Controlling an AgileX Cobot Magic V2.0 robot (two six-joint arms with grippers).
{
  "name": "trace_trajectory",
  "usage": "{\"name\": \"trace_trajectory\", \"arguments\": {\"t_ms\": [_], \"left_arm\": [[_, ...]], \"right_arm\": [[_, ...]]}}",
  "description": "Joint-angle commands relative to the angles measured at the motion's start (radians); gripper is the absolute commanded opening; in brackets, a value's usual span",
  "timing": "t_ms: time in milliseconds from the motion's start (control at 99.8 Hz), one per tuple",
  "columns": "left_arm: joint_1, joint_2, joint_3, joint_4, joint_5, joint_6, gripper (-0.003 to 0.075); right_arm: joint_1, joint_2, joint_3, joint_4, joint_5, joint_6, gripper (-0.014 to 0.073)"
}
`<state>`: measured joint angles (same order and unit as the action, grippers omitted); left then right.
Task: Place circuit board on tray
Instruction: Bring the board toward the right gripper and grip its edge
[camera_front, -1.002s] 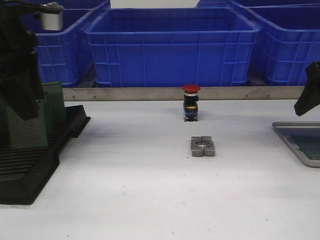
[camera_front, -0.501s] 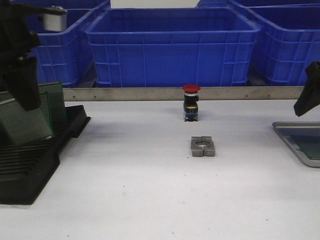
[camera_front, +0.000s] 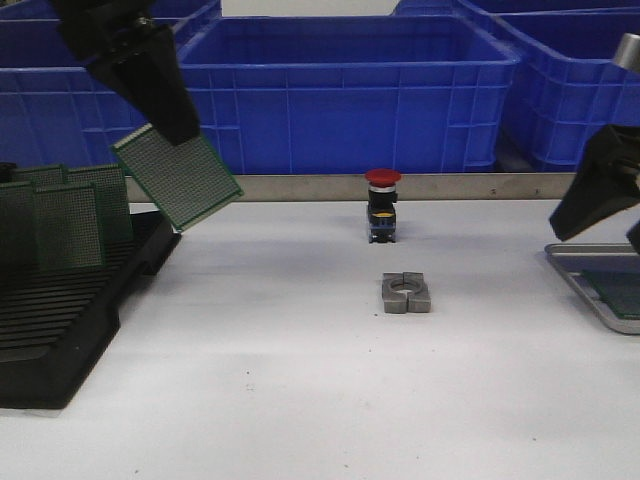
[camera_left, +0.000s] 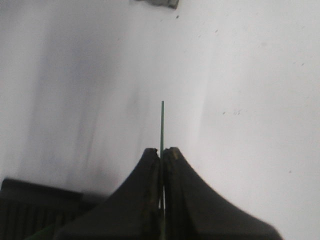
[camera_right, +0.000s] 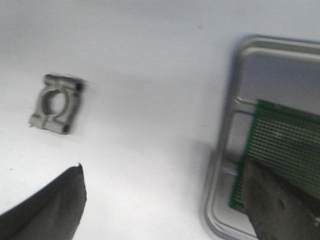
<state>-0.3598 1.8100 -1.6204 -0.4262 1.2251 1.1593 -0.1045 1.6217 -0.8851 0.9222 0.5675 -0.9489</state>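
My left gripper is shut on a green perforated circuit board and holds it tilted in the air, right of the black rack. In the left wrist view the board shows edge-on between the closed fingers. The silver-grey tray lies at the right table edge with a green board in it. It also shows in the right wrist view with that board. My right gripper is open and empty, above the tray's left side.
A black slotted rack at the left holds several more green boards. A red-capped push button and a grey metal clamp block stand mid-table. Big blue bins line the back behind a metal rail.
My left gripper has lifted the circuit board out of the rack and carried it up and to the right. My right gripper has shifted a little to the left near the tray.
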Motion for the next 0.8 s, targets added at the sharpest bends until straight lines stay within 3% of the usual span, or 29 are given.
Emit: {"name": "trace_trajectory", "arguments": {"t_ms": [0,170,451,641,792], "left_arm": [[-0.033,-0.053,-0.03,-0.068,0.06,-0.011,-0.002],[-0.066,-0.053,-0.03,-0.078,0.06,0.0,-0.002],[-0.066,-0.053,-0.03,-0.101,0.054,0.0,-0.002],[-0.066,-0.053,-0.03,-0.104,0.051,0.0,-0.002],[-0.066,-0.053,-0.03,-0.119,0.051,0.0,-0.002]], "right_arm": [[0.039,-0.069,-0.029,0.097,0.045,-0.151,0.0644],[0.124,-0.093,-0.029,0.2,0.168,-0.456,0.0644],[0.251,-0.093,-0.029,0.352,0.256,-0.778,0.0644],[0.321,-0.092,-0.029,0.413,0.196,-0.919,0.0644],[0.368,-0.067,-0.029,0.552,0.183,-1.009,0.0644]]}}
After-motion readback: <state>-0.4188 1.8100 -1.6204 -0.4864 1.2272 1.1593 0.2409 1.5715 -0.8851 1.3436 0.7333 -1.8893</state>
